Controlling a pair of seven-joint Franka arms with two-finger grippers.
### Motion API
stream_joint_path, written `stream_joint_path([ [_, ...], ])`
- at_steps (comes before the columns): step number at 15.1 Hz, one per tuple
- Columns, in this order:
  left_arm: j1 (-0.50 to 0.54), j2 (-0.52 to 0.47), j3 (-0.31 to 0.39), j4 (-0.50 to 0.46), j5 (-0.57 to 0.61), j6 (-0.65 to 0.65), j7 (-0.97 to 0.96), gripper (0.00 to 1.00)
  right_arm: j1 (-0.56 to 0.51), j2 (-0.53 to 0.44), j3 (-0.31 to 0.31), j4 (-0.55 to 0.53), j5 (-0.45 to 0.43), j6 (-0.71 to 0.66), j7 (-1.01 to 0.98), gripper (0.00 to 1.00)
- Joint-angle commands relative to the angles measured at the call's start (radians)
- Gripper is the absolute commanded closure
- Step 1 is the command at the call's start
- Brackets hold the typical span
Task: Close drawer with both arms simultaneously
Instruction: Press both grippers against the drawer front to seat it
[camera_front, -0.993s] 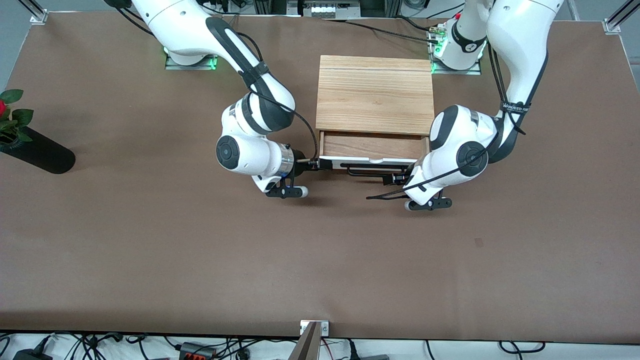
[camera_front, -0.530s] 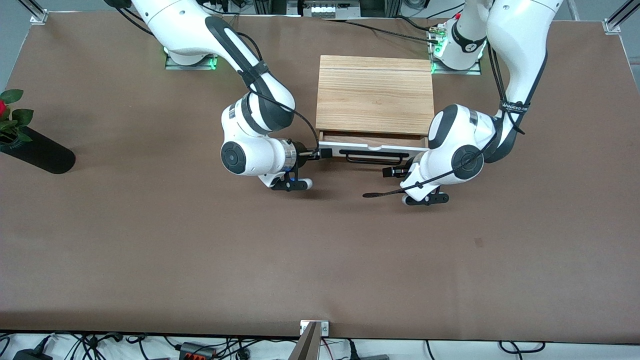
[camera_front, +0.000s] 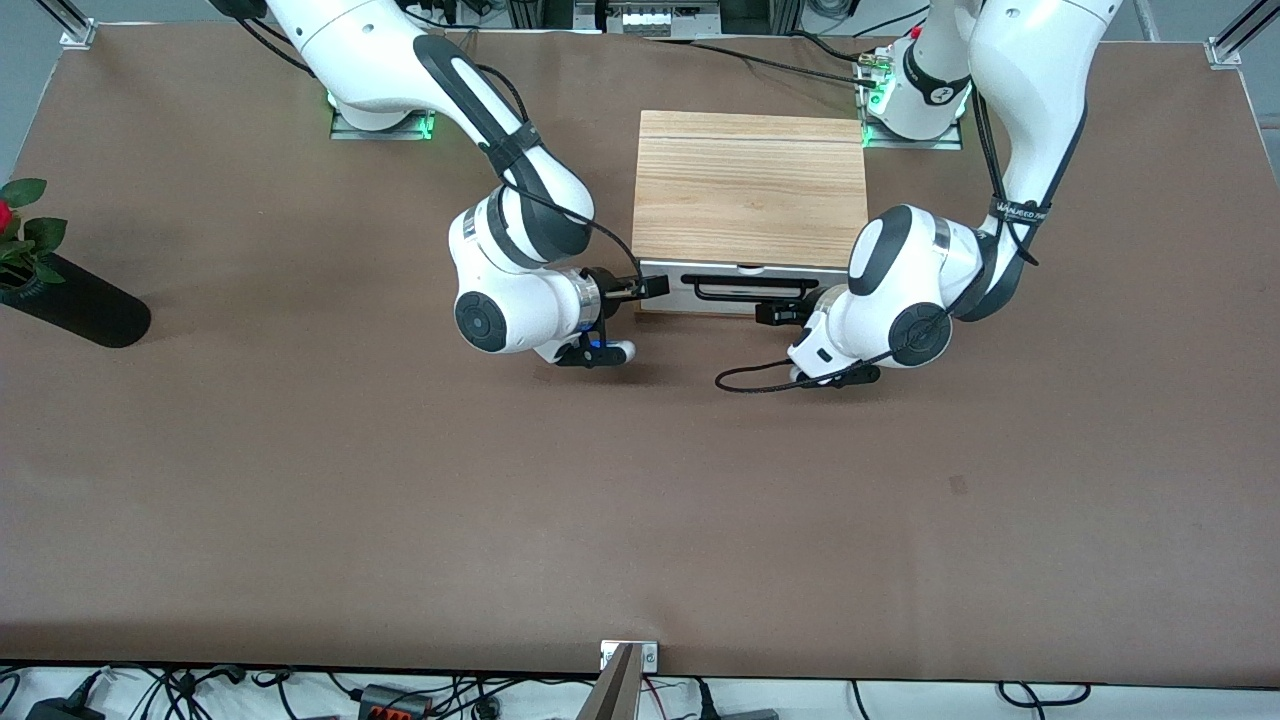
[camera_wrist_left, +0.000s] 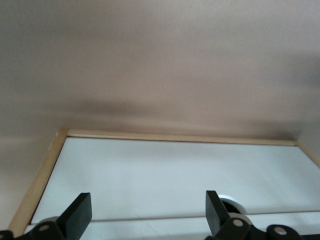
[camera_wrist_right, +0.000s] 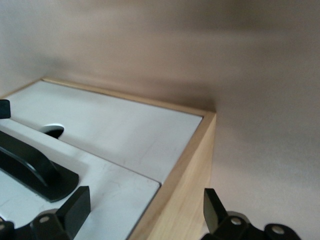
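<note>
The drawer (camera_front: 740, 296) sits pushed into the light oak-grain box (camera_front: 750, 190), with its white front panel and black bar handle (camera_front: 748, 288) flush with the box's front. My left gripper (camera_front: 775, 312) is open against the panel's end toward the left arm, with the white panel (camera_wrist_left: 175, 175) between its fingers in the left wrist view (camera_wrist_left: 147, 217). My right gripper (camera_front: 650, 287) is open at the panel's other end. In the right wrist view (camera_wrist_right: 145, 210) its fingers straddle the panel's corner (camera_wrist_right: 115, 195) and the box's wooden edge (camera_wrist_right: 185, 185), with the handle (camera_wrist_right: 35, 170) beside it.
A black vase with a red flower (camera_front: 70, 300) lies near the table edge at the right arm's end. A black cable loop (camera_front: 760, 380) hangs from the left arm's wrist onto the table, nearer to the front camera than the drawer.
The drawer has slid from partly open into the box. Both grippers moved with its front panel toward the box.
</note>
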Motion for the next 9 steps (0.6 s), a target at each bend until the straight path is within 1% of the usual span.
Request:
stream_joint_path([
  [1, 0.018, -0.040, -0.014, -0.018, -0.023, -0.069, 0.000, 0.00, -0.005, 0.009, 0.008, 0.012, 0.019, -0.036, -0.024, 0.00],
  [6, 0.029, -0.040, -0.013, -0.012, -0.023, -0.080, 0.006, 0.00, -0.017, 0.021, 0.005, 0.016, 0.019, -0.029, -0.058, 0.00],
  [9, 0.035, -0.038, -0.005, 0.049, -0.022, -0.083, 0.009, 0.00, -0.040, 0.021, -0.001, 0.062, 0.018, -0.026, -0.058, 0.00],
])
